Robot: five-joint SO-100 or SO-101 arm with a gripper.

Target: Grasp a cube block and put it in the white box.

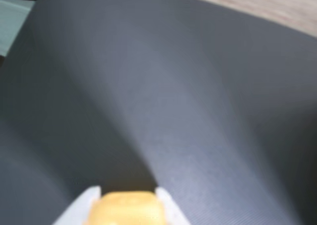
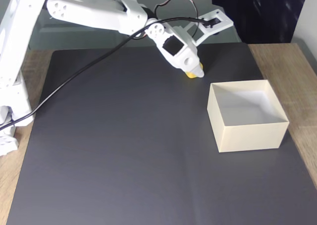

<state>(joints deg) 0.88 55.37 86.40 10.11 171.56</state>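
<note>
Gripping the cube block [image 1: 126, 207], the tool [image 1: 126, 197] appears beside the white box [image 2: 250, 136] in the fixed view.

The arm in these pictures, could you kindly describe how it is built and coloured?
The arm is made of white plastic segments with round screw holes at the joints. A black cable trails from its wrist across the dark mat, and another loops above the wrist. A black square panel sits on the wrist housing. The tool has white fingers, blurred in the wrist view.
</note>
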